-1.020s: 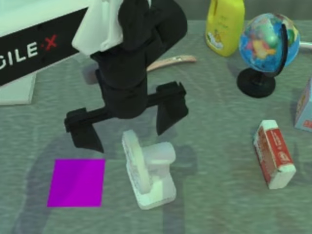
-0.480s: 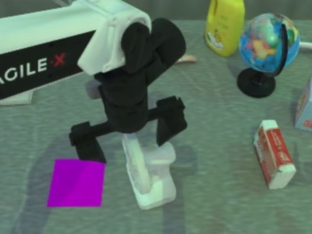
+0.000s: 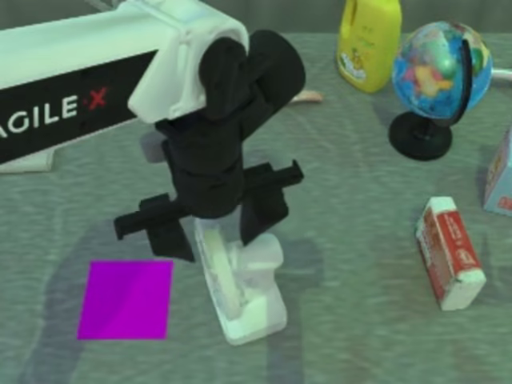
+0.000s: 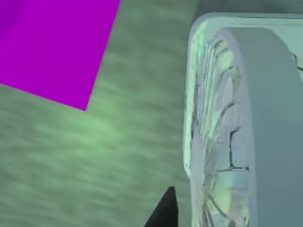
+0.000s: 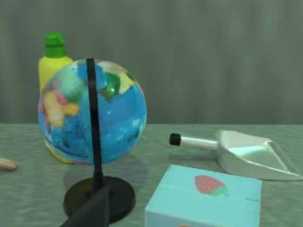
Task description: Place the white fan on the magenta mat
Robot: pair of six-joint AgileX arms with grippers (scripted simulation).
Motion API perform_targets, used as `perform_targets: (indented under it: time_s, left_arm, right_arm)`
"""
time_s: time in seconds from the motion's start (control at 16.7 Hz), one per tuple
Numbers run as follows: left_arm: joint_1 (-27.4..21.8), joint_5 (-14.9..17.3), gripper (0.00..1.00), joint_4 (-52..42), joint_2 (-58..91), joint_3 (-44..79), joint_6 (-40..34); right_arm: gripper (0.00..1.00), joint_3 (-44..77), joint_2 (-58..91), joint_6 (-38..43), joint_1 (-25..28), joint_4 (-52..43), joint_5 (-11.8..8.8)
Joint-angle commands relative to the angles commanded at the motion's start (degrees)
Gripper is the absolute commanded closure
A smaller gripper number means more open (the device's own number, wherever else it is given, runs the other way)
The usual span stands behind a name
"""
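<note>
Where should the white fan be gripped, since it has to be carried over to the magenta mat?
Judging by its pose, grip the white fan across its thin round grille from above. The grille stands on edge, so its flat faces suit two fingers. The open left gripper already straddles it there.

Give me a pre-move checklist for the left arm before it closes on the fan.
1. Left end effector over the white fan: ok, fingers straddle the grille end.
2. Fingers open: ok, not clamped yet.
3. Fan off the mat: ok, it sits on the table right of the magenta mat.
4. Mat free of objects: ok.
5. Finger depth around the grille: cannot tell; the left wrist view shows one fingertip beside the grille.
6. Right end effector: facing the globe and the strawberry box in the right wrist view; it is absent from the top view.
</note>
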Motion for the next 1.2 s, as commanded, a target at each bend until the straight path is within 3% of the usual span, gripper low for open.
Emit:
perform_targets:
  time_s: [0.3, 0.36, 0.9, 1.2]
  left_arm:
    - [0.00, 0.00, 0.98, 0.00, 0.00, 0.00, 0.00]
    - [0.00, 0.00, 1.00, 0.00, 0.00, 0.00, 0.00]
    - [0.02, -0.01, 1.00, -0.22, -0.35, 0.34, 0.07]
    - [0.75, -0.01, 1.00, -8.15, -0.29, 8.14, -0.17]
  right_arm:
    - [0.00, 0.00, 0.00, 0.00, 0.00, 0.00, 0.00]
    - [0.00, 0.00, 0.00, 0.00, 0.00, 0.00, 0.00]
    - [0.00, 0.00, 0.00, 0.00, 0.00, 0.00, 0.00]
    - [0.00, 0.00, 0.00, 0.00, 0.00, 0.00, 0.00]
